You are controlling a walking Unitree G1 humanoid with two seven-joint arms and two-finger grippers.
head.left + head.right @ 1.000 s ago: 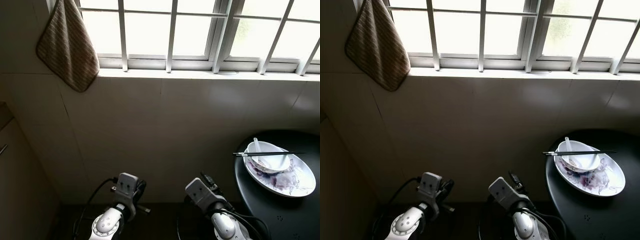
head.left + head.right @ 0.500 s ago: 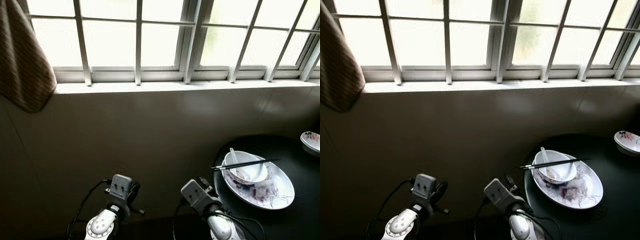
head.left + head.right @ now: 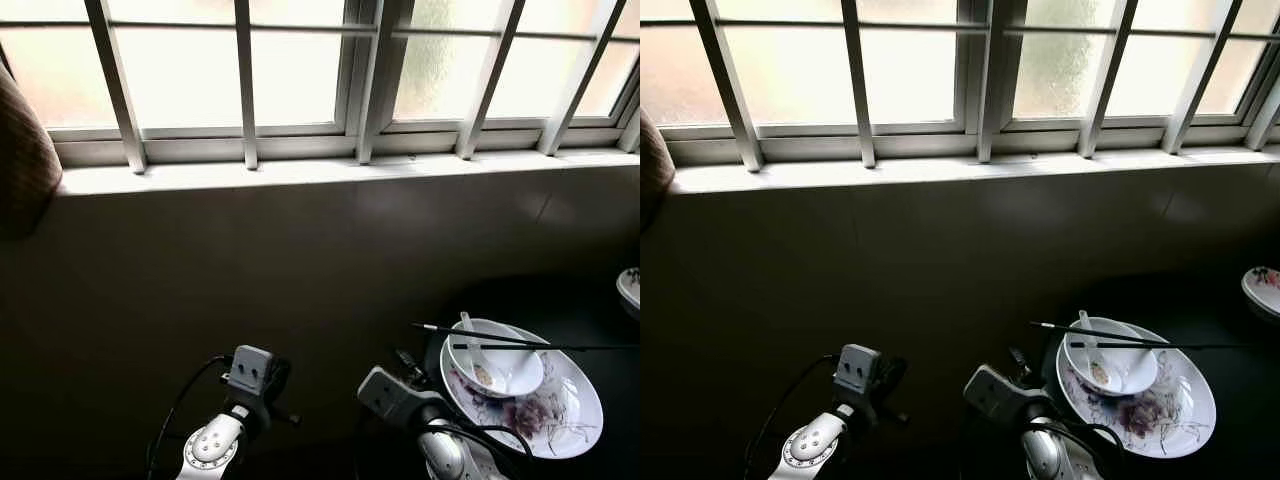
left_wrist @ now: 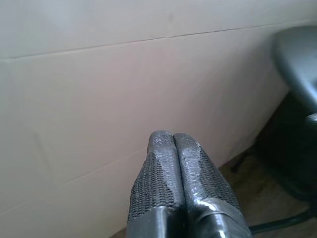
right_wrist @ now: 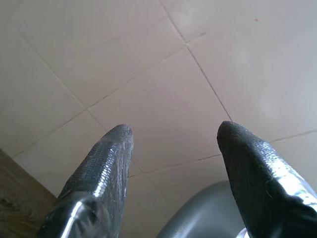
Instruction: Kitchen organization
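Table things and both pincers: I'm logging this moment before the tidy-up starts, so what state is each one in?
left pincer: shut, holding nothing, facing the tiled wall.
right pincer: open, holding nothing.
chopsticks: lying across the bowl's rim.
bowl: upright on the plate, with a spoon inside.
spoon: resting in the bowl.
plate: flat on the black table, flowered.

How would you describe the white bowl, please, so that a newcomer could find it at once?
Start at the round black table below the barred window, on the robot's right. On it lies a large flowered plate, and the bowl sits on that plate's near-window side. It holds a white spoon and has black chopsticks across its rim.
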